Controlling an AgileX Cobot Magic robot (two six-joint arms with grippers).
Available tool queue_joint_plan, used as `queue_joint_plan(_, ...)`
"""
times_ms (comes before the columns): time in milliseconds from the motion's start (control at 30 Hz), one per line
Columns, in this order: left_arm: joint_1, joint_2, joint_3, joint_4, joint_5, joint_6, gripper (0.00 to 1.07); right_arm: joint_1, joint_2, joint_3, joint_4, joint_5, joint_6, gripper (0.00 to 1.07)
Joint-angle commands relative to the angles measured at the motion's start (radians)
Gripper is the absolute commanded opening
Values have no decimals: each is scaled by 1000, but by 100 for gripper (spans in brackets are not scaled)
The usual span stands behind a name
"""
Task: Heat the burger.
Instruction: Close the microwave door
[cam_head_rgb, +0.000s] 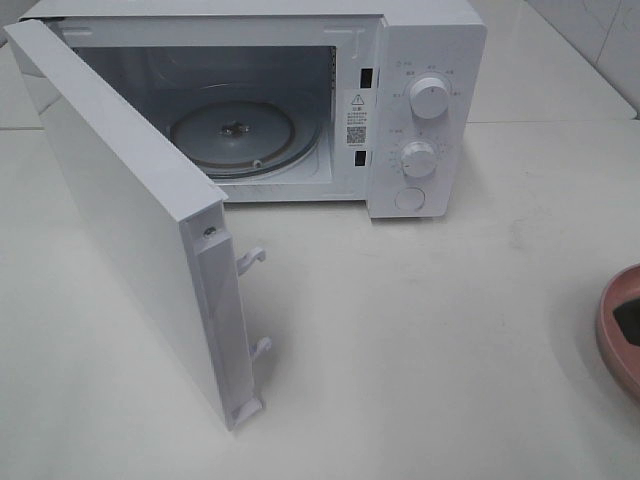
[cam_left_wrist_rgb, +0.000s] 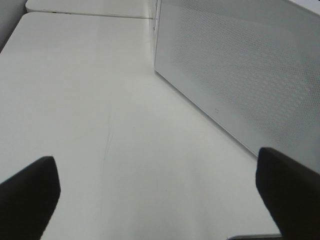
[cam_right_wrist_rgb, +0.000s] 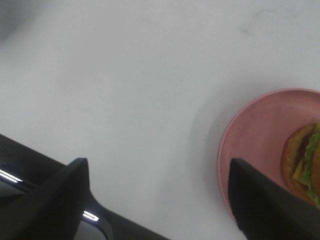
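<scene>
Right gripper (cam_right_wrist_rgb: 157, 200), seen from its wrist camera: jaws spread wide, nothing between them, poised over bare white worktop (cam_right_wrist_rgb: 125, 75). One dark finger (cam_right_wrist_rgb: 265, 205) overlaps the rim of a pink plate (cam_right_wrist_rgb: 255, 130). The burger (cam_right_wrist_rgb: 302, 165) lies on this plate, cut off at the frame edge, with bun, green lettuce and yellow cheese visible.

Left gripper (cam_left_wrist_rgb: 157, 200), seen from its wrist camera: jaws likewise fully apart and empty, above the worktop just beside the perforated panel of the microwave door (cam_left_wrist_rgb: 240, 75).

Overhead view: white microwave (cam_head_rgb: 425, 100) at the rear, its door (cam_head_rgb: 130, 210) swung wide open, glass turntable (cam_head_rgb: 235, 135) exposed in the cavity. The plate's rim (cam_head_rgb: 610, 330) shows at the right edge, well apart from the oven; only the dark tip of a right gripper finger appears here, over the plate.
</scene>
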Motion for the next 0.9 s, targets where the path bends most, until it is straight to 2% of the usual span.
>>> queue_joint_plan(33, 1, -5, 6, -8, -9, 2, 100, -2, -57, 2, 18, 53, -13, 76)
queue_joint_plan(167, 1, -5, 6, -8, -9, 2, 100, -5, -131, 2, 30, 66, -13, 76)
queue_joint_plan(333, 1, -5, 6, -8, -9, 2, 100, -61, -260, 55, 44, 69, -13, 76)
queue_joint_plan(367, 1, -5, 6, -8, -9, 2, 100, -107, -315, 84, 73, 69, -21, 76)
queue_joint_plan(433, 1, -5, 6, -8, -9, 2, 100, -129, -336, 94, 84, 68, -26, 76)
queue_joint_plan(500, 1, -5, 6, -8, -9, 2, 100, -209, -437, 121, 137, 64, -74, 76)
queue_joint_plan(567, 1, -5, 6, -8, -9, 2, 100, -226, -461, 121, 145, 65, -87, 76)
queue_joint_plan(800, 1, -5, 6, -8, -9, 2, 100, -373, -649, 136, 163, 76, -158, 76)
queue_joint_plan(900, 1, -5, 6, -8, -9, 2, 100, -390, -675, 136, 163, 76, -158, 76)
